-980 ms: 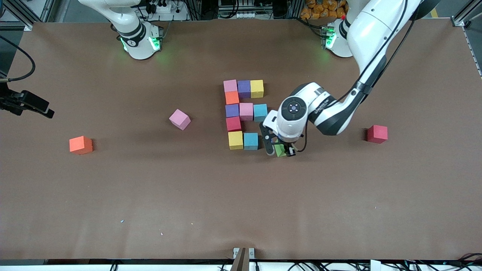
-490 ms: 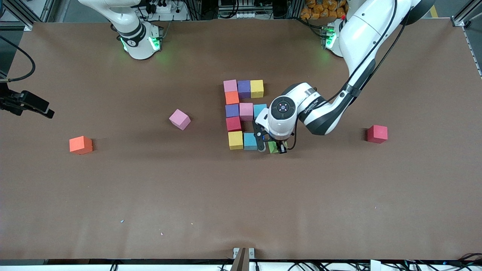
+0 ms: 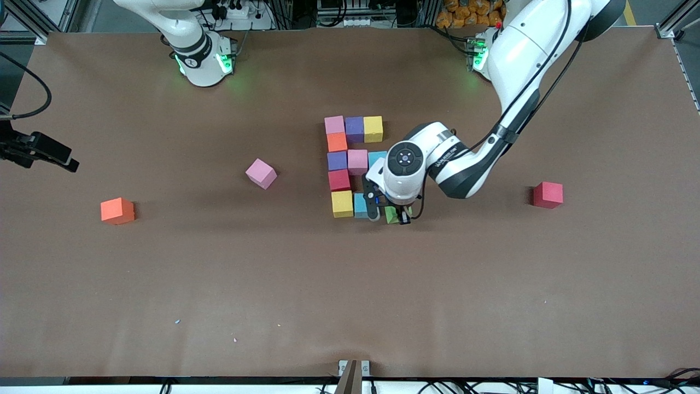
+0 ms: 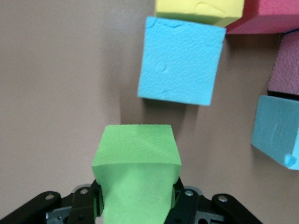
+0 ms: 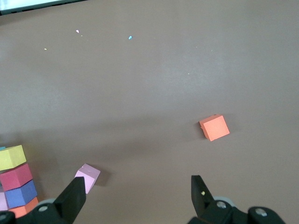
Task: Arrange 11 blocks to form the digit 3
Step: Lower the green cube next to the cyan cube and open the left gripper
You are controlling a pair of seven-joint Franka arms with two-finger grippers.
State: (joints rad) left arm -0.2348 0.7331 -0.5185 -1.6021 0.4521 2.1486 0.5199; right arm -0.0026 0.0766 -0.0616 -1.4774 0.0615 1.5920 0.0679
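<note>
Left gripper clenched on green block, just beside light blue block. Right gripper waits, fingers spread, holding nothing.

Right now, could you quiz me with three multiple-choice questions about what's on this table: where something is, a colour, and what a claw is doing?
1. Where is the left gripper?
A. Beside the light blue block at the figure's row nearest the front camera
B. Over the loose orange block
C. Over the loose red block

2. What colour is the block in the left gripper?
A. Purple
B. Green
C. Yellow

3. How does the right gripper stand?
A. Shut on a pink block
B. Shut, empty
C. Open, empty

Answers: 1 A, the front view shows it beside that row's light blue block. 2 B, the left wrist view shows the green block between its fingers. 3 C, its fingers are spread with only table between them.
</note>
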